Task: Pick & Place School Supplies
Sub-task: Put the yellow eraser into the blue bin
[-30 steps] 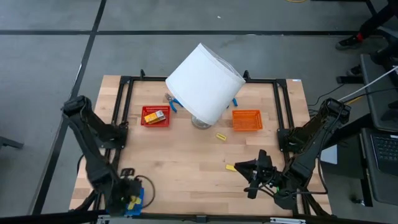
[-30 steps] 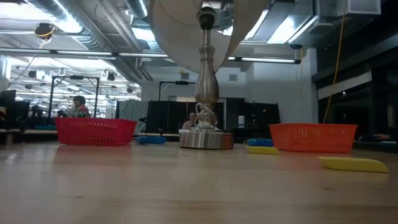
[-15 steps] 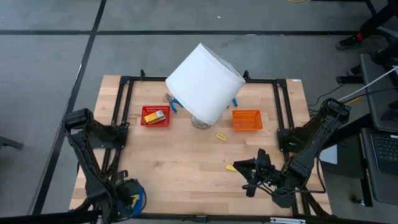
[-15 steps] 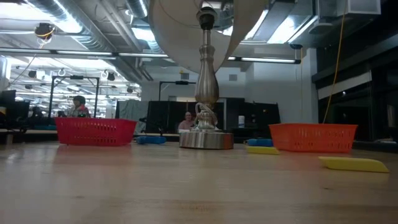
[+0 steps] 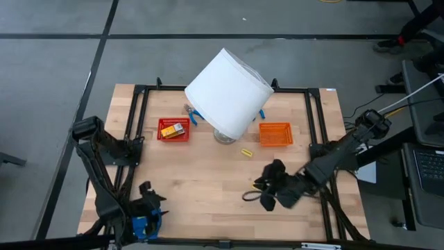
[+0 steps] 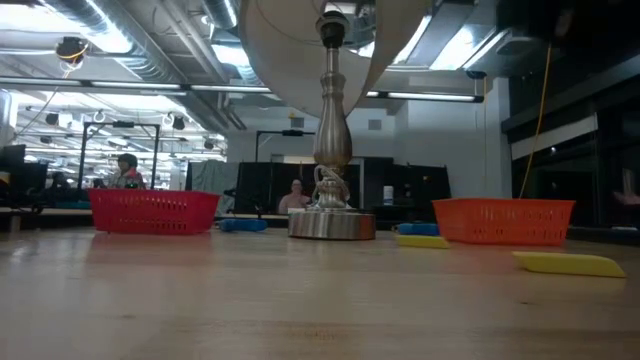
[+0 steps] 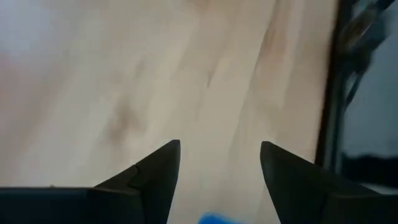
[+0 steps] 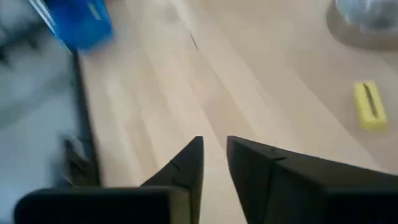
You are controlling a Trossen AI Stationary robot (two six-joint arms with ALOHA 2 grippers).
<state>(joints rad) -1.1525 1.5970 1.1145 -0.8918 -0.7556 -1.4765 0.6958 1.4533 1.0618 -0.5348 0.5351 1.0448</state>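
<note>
My left gripper (image 5: 148, 196) (image 7: 221, 149) stands open over bare wood just beyond the blue tray (image 5: 142, 226), nothing between its fingers. My right gripper (image 5: 257, 189) (image 8: 214, 143) hangs over the near right part of the table, pointing toward its left edge, its fingers a narrow gap apart and empty. One yellow stick (image 5: 245, 152) (image 8: 369, 104) lies flat near the lamp base. Another yellow stick (image 6: 570, 263) lies flat on the wood; in the high view my right gripper covers it. A yellow-orange packet (image 5: 173, 129) lies in the red basket (image 5: 161, 137).
A lamp with a big tilted white shade (image 5: 227, 92) stands at the far middle on a metal base (image 6: 332, 224). An orange basket (image 5: 275, 134) sits to its right. Blue-handled tools (image 5: 193, 115) lie behind the lamp. A black frame (image 5: 139, 118) rims the table.
My left gripper has come away from above the blue tray, toward the far edge. My right arm has stretched out, carrying its gripper a little toward the table's left and far edges, over the near yellow stick. The stick has stayed where it lay.
</note>
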